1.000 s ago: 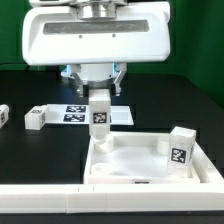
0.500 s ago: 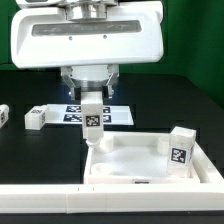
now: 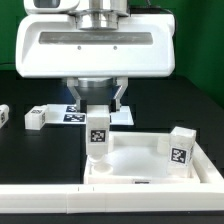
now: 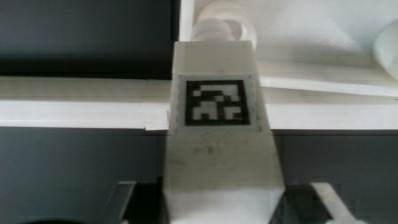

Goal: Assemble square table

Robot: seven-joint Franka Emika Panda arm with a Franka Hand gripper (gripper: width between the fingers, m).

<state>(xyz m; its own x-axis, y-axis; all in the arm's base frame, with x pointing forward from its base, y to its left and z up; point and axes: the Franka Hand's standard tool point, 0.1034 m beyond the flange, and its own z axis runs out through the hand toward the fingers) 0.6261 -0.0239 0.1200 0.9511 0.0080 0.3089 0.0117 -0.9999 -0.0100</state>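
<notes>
White block leg [image 3: 98, 134] hangs upright, pinched at its upper end by the gripper [image 3: 98, 108], whose fingers are narrowed against its sides. The arm points down, wrist slightly tilted. The leg's lower end meets the square tabletop's [image 3: 150, 166] near corner on the exterior view's left; whether it is seated is unclear.

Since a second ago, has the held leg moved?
Yes. The leg dropped lower in the exterior view, staying near a corner of the tabletop.
</notes>
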